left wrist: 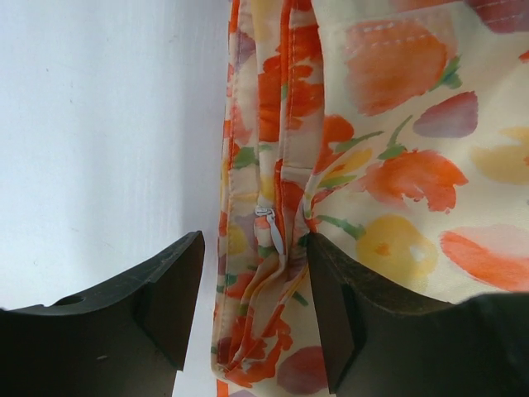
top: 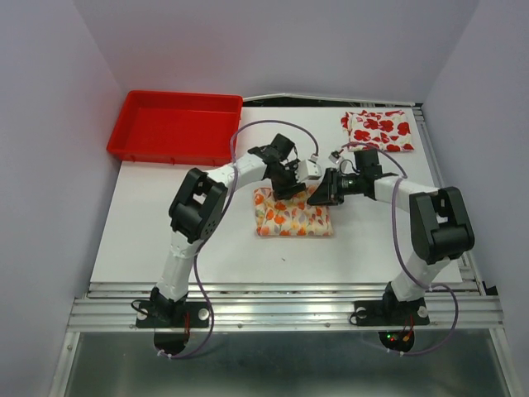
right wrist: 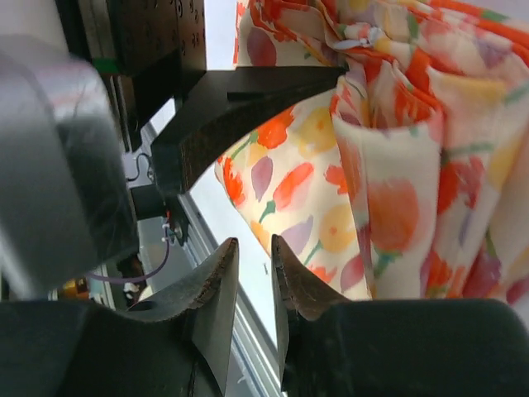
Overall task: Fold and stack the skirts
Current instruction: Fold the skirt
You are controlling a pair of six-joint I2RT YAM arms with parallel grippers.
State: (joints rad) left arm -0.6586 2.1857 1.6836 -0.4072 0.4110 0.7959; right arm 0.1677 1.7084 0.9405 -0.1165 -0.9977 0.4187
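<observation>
So we're on the fold step for the cream skirt (top: 293, 217), which lies in the middle of the bench (top: 165, 240) with both tools at its far edge. In the wrist view the left tool (left wrist: 256, 256) stands wide, one finger over bare bench and the other over the cloth, so the zipper edge sits between them but isn't pinched. The right tool (right wrist: 252, 248) is narrow, just a slim gap, and we can't see any fabric in it; the cloth bunches up just beside its finger. The white skirt with red flowers (top: 378, 130) sits well apart at the far right corner and looks folded to us. Our guess for the next move: both tools need a real pinch on that far edge, which means the left one closing on the hem and the right one getting cloth between its pads, then carrying the edge over evenly so it doesn't skew. Count-wise: two skirts, two tools, one red tray (top: 178, 124) at the far left with nothing in it.
</observation>
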